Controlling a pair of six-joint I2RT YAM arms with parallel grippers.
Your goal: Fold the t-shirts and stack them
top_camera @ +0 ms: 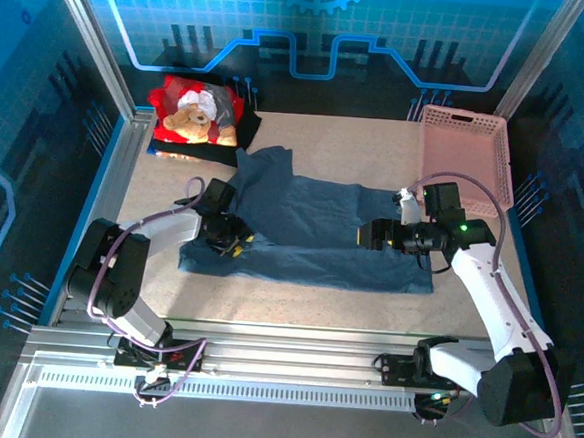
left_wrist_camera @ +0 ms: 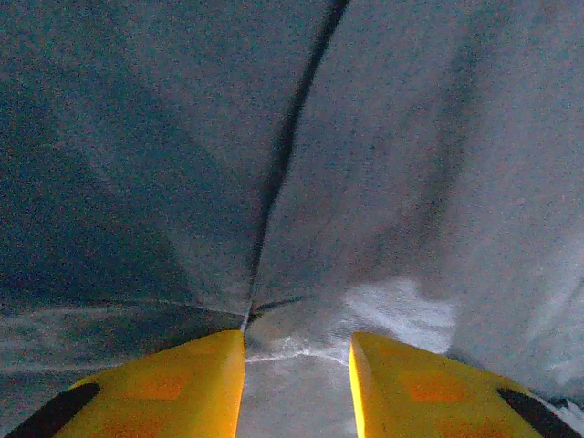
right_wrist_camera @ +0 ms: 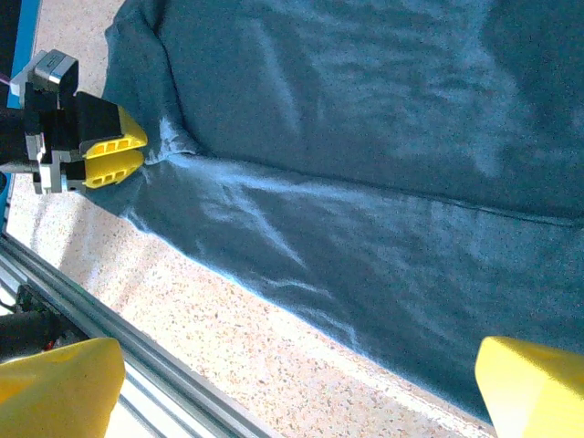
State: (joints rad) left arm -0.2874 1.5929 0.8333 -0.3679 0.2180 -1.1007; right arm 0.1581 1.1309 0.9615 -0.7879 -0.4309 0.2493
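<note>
1. Cloth of the dark slate-blue t-shirt [top_camera: 312, 215] is lying spread out on the table [top_camera: 357, 143], in the middle of the overhead view. One sleeve is pointing to the upper left, and a fold edge is running across the lower part.
2. The left gripper [top_camera: 233, 237] is sitting down at the left part of this shirt, near its lower left edge. In the left wrist view its yellow fingers [left_wrist_camera: 182, 392] are standing partly apart at the bottom of the frame. A small raised ridge of the cloth is sitting in the gap between them. I cannot tell if the fingers are pressing it.
3. The right gripper [top_camera: 366, 234] is hanging over the right part of the same shirt, with its jaws spread wide and holding nothing. In the right wrist view its yellow fingers [right_wrist_camera: 534, 388] are showing in the two lower corners, above the shirt's hem and the speckled table.
4. The red t-shirt [top_camera: 194, 112] with the teddy-bear print is lying in the upper left of the overhead view, on top of the black t-shirt [top_camera: 201, 156], well apart from both grippers.
5. The pink basket [top_camera: 465, 116] is standing at the upper right, near the blue shirt and not touching it.
</note>
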